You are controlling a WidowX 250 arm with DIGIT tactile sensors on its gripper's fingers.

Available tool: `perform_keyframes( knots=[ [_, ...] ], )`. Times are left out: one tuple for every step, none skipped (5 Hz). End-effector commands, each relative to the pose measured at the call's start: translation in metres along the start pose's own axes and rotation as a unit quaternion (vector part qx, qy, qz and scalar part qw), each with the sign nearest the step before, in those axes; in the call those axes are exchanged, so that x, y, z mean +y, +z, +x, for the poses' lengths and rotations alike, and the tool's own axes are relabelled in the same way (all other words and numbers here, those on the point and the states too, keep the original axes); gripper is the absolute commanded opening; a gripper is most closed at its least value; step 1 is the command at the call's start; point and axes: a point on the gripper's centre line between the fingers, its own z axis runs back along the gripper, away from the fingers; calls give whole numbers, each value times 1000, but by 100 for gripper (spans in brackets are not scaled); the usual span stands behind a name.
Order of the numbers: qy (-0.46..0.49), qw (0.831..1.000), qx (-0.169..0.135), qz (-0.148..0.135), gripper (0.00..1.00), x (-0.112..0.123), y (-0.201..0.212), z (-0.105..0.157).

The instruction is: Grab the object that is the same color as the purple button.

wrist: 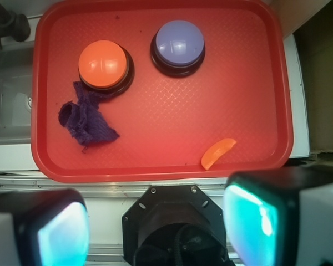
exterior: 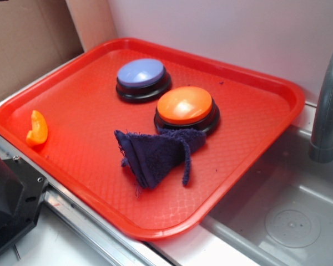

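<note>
Overhead, the tool (wrist: pixel 155 227) is hanging with fingers spread apart, holding nothing; the rag (wrist: pixel 86 119) is lying bunched on the red tray (wrist: pixel 255 83), touching the orange button (wrist: pixel 102 62), so descending on its raised fold, clear of that button, is looking wisest

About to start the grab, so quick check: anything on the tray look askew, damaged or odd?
Only the purple rag: it lies crumpled with frayed threads, one corner against the orange button's base. The purple button and orange wedge sit clear on the red tray. The gripper is open.
</note>
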Motion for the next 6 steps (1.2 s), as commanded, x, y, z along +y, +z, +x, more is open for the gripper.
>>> perform_keyframes(
  knots=[
    [0,1000,0,0,100,0,0,0],
    [-34,999,-21,-16,100,-13,-15,5],
    [-36,999,-35,-14,100,-32,-38,16],
    [5,999,-41,-11,100,-52,-68,26],
    [48,998,-50,5,100,-60,-101,35],
    [57,998,-41,-3,100,-64,-128,40]
  ],
)
